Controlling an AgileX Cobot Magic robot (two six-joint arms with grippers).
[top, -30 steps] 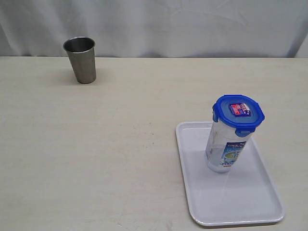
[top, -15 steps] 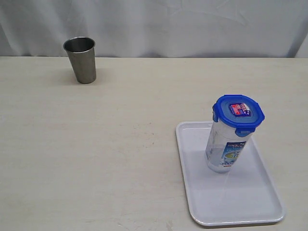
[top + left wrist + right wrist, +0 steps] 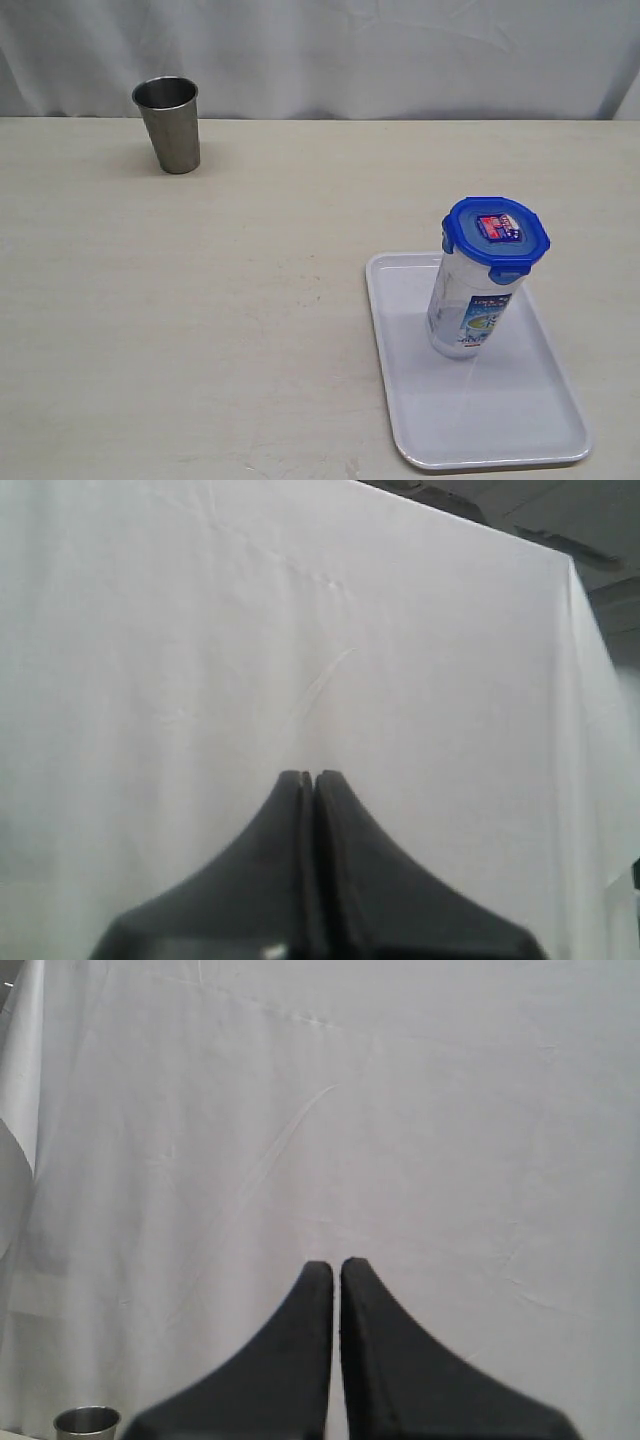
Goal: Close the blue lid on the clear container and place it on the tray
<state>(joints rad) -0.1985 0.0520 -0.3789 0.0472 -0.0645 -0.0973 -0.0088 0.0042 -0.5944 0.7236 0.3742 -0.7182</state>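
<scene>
The clear container (image 3: pixel 467 306) stands upright on the white tray (image 3: pixel 520 425) at the front right of the table. The blue lid (image 3: pixel 495 234) sits on its mouth, red-and-blue sticker up, its side flaps folded down. Neither arm shows in the exterior view. My left gripper (image 3: pixel 310 776) is shut and empty, its black fingers pressed together and pointing at a white cloth backdrop. The right gripper (image 3: pixel 336 1265) is shut too, with only a hairline gap between its fingers and nothing in it, facing the same backdrop.
A steel cup (image 3: pixel 168 124) stands at the table's back left; its rim also shows in the right wrist view as the steel cup (image 3: pixel 87 1422). A white curtain (image 3: pixel 330 55) hangs behind the table's far edge.
</scene>
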